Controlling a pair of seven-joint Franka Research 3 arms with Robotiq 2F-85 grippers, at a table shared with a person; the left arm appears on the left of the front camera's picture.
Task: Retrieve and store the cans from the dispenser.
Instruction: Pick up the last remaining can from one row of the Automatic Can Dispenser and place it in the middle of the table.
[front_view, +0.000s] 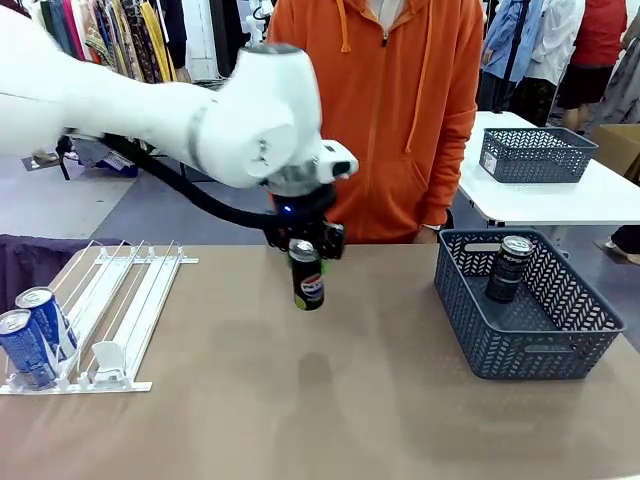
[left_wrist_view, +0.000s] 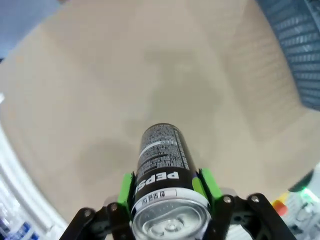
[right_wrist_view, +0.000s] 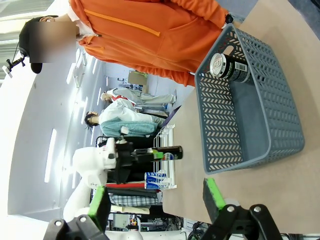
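The left tool is clenched on a slim black drink can with a silver top and a red-white-blue round logo. Its green pads press the sides just under the rim, so the can hangs upright below the wrist, a hold that suits carrying it level and setting it down base first. White print runs down the glossy black body. A soft shadow on the tan table straight beneath the tool suggests the can is lifted clear, though the gap itself is hard to judge. Well off to the tool's left lies the flat white rail dispenser, with two blue cans waiting at the near end of its lanes. Well to the tool's right stands a dark grey lattice basket, where another black can leans against the far wall. The carry looks about halfway between the two. The right tool is released, with nothing between its pads.
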